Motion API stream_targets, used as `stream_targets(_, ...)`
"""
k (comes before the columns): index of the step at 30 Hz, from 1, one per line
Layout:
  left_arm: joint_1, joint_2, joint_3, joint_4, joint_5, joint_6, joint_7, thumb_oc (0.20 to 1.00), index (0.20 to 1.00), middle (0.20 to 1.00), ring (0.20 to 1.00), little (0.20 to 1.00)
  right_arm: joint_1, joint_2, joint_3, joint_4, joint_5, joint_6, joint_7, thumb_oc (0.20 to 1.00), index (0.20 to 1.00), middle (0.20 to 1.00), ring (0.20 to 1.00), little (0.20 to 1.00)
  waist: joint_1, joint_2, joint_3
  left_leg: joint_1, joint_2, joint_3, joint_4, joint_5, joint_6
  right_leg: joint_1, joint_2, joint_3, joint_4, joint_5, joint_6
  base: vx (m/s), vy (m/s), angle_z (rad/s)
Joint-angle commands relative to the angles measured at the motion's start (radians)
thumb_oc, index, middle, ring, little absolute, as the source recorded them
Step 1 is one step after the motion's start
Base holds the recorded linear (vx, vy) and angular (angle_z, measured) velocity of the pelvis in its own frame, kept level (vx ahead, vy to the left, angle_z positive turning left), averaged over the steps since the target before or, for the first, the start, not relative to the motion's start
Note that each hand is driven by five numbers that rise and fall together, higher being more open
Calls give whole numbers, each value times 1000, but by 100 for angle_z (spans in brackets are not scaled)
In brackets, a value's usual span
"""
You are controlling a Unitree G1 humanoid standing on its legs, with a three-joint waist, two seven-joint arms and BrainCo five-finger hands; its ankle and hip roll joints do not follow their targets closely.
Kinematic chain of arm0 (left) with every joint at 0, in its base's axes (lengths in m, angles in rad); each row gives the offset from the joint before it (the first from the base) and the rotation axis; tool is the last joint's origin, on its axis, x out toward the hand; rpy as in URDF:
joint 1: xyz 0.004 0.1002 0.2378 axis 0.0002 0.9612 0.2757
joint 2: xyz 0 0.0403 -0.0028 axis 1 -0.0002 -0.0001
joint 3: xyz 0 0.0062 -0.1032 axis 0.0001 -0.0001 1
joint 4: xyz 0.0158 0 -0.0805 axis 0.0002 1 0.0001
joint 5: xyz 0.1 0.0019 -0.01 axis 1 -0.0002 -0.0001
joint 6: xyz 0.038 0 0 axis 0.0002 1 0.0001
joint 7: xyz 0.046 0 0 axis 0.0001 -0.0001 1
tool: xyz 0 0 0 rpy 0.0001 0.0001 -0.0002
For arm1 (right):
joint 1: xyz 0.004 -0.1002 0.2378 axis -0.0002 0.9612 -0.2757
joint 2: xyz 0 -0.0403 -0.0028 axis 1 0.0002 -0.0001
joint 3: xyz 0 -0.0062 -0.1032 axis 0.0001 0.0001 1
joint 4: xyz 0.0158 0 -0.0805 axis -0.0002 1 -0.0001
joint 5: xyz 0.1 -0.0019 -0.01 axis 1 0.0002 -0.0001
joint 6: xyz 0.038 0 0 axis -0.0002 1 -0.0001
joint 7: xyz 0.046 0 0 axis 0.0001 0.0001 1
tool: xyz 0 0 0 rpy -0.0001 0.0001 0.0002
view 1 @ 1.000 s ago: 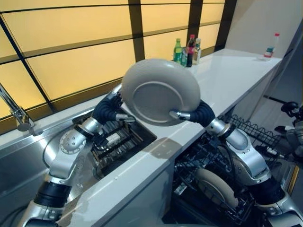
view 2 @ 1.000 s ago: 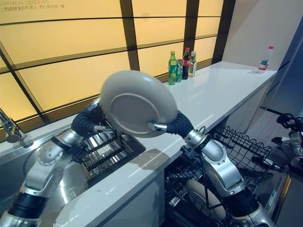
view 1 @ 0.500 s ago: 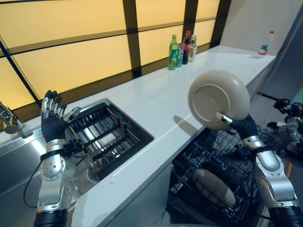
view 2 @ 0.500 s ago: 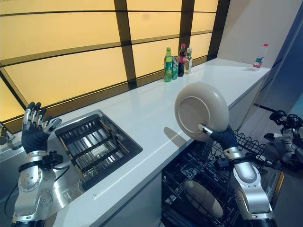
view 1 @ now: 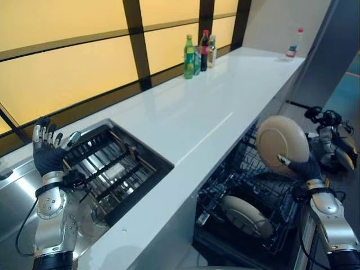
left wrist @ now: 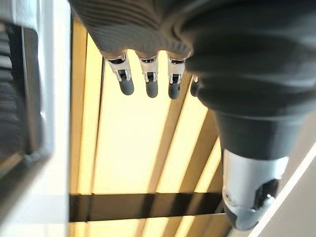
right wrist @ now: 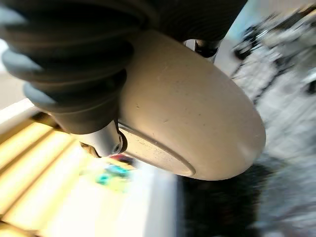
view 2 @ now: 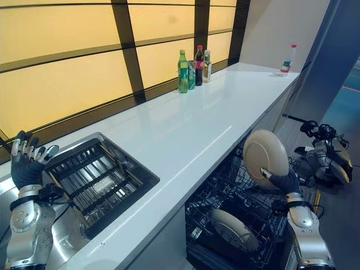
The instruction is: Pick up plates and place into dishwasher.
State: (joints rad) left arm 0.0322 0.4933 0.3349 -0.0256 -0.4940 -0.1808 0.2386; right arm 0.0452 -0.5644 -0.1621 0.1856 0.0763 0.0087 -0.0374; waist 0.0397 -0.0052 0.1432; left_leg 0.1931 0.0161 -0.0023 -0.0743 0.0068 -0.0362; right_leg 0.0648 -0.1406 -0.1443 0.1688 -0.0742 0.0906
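Right eye view: your right hand [view 2: 286, 183] carries the plate [view 2: 265, 153], thumb across the underside and fingers behind the rim, so the hand is closed on it.
Plate attitude: it stands nearly on edge, underside facing you, rim running roughly 12 to 6 o'clock with a slight lean toward 11.
Plate position: in the air above the open dishwasher rack [view 2: 236, 198], toward the rack's far right side, clear of the counter [view 2: 185, 121] edge.
Key relation: from the held plate, the free rack slots lie down toward 7 o'clock; I judge you need to lower it along that line and keep it edge-on so the rim drops between the wires.
Rack contents: another plate [view 2: 233, 229] already leans in the near part of the rack, at 7 o'clock from the one you hold and well apart from it.
Risk: as I read it, a tilt toward flat would set the rim across the wires instead of between them.
Left hand [view 1: 48, 151]: raised over the sink [view 1: 107, 166] at the far left, fingers straight and spread, holding nothing; far from the rack, so the right arm is the one to place.
Bottles [view 1: 198, 52]: at 12 o'clock on the back of the counter, out of the way.
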Motion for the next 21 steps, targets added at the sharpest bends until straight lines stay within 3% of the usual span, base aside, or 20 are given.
stream_targets(1, -33, 103, 17, 27, -17, -34, -22, 1000, 1000, 1000, 1000, 1000, -57, -83, -10, 36, -50, -24, 11, 200, 200, 200, 200, 200, -17, -20, -11, -63, -65, -61, 107, -58, 69, -91, -30, 85, 118, 100, 44, 102, -216, 10)
stream_targets(5, -129, 150, -59, 42, -16, 0, 14, 1000, 1000, 1000, 1000, 1000, -128, -134, 61, 177, -8, -21, 16, 200, 200, 200, 200, 200, -24, -30, 31, -74, -65, -98, 121, -85, 60, -115, -23, 151, -35, 158, 68, 44, -269, 27)
stream_targets(7, -167, 169, -82, 54, -10, 16, 26, 1000, 1000, 1000, 1000, 1000, -156, -149, 89, 229, 18, -18, 28, 200, 200, 200, 200, 200, -26, -30, 48, -79, -56, -111, 123, -93, 56, -130, -11, 172, -37, 157, 74, 38, -297, 48)
stream_targets(13, -213, 196, -108, 53, -12, 27, 62, 1000, 1000, 1000, 1000, 1000, -203, -216, 159, 281, 57, 10, 100, 200, 200, 200, 200, 200, 8, -22, 84, -179, 6, -118, 169, -74, -9, -108, -4, 99, -64, 97, 45, -74, -301, 23)
stream_targets(21, -317, 217, -169, 100, -60, -37, 156, 1000, 1000, 1000, 1000, 1000, -472, -364, 330, 436, 56, -24, 169, 200, 200, 200, 200, 200, 13, 46, 191, -349, 49, -147, 232, -31, -65, -270, 14, 38, 60, 28, -12, -208, -117, 8)
